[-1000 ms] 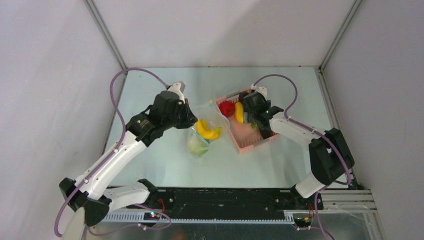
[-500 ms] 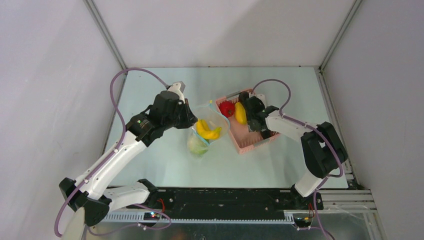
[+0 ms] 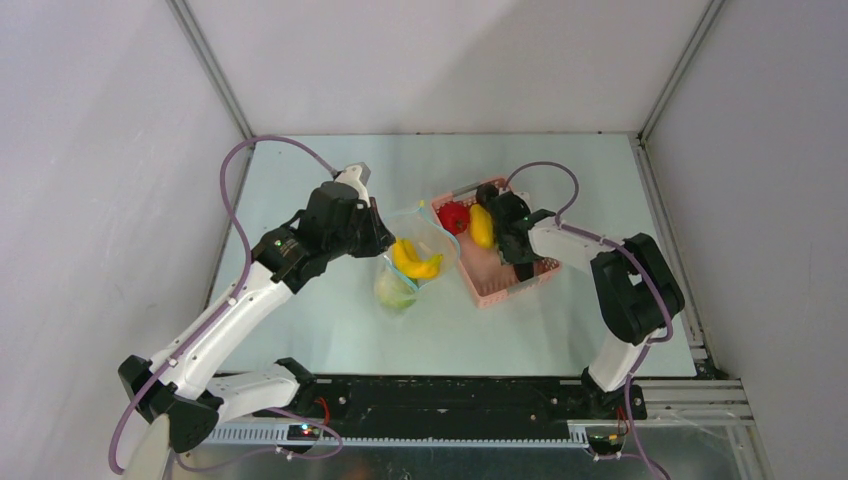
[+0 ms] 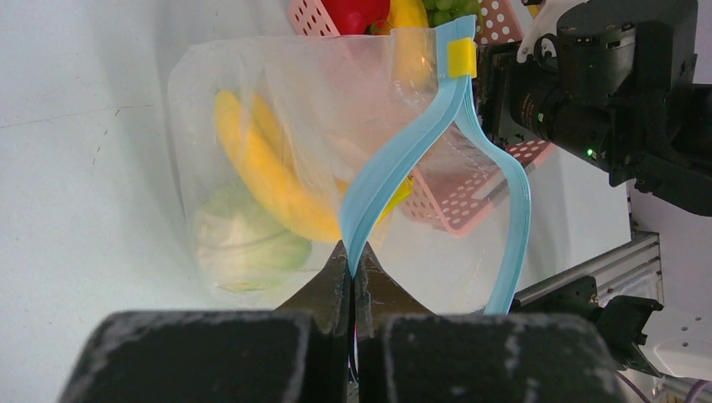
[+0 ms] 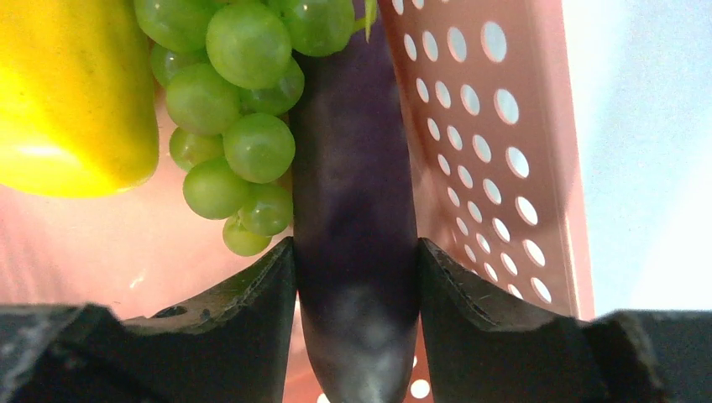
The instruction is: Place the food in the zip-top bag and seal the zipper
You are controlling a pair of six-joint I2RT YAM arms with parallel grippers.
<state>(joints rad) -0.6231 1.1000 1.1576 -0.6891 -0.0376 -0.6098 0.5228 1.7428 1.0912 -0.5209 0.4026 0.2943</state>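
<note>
Overhead, the left arm is seen stretched up and across from its base, elbow bent, with the left gripper (image 3: 375,235) brought to the zip-top bag (image 3: 415,255), which stands just beside the pink basket (image 3: 500,290) on the left arm's side. In its wrist view the left gripper (image 4: 353,256) is pressed fully together on the light blue zipper (image 4: 403,159), one side of the strip being pinched while the other side bows away, so the bag's mouth is held agape. The right arm is folded back sharply at the elbow, and the right gripper (image 3: 505,235) is lowered into the basket. In its wrist view the right gripper (image 5: 356,252) is set at a middling width, with both fingers laid against the flanks of the purple eggplant (image 5: 353,168).

Two arms and one bag are counted. Inside the bag, one pale green cabbage (image 4: 243,243) and a yellow banana (image 4: 260,168) showing two curved lengths are seen. In the basket are one red fruit (image 3: 454,216), one yellow piece (image 5: 67,92), one bunch of green grapes (image 5: 235,101), the one eggplant and one dark round item. One yellow slider tab (image 4: 461,57) sits on the zipper.

From overhead, most of the grapes and part of the eggplant are covered by the right gripper. Both ends of the eggplant are cut off in the right wrist view, and the red fruit is cropped at the top of the left wrist view.
</note>
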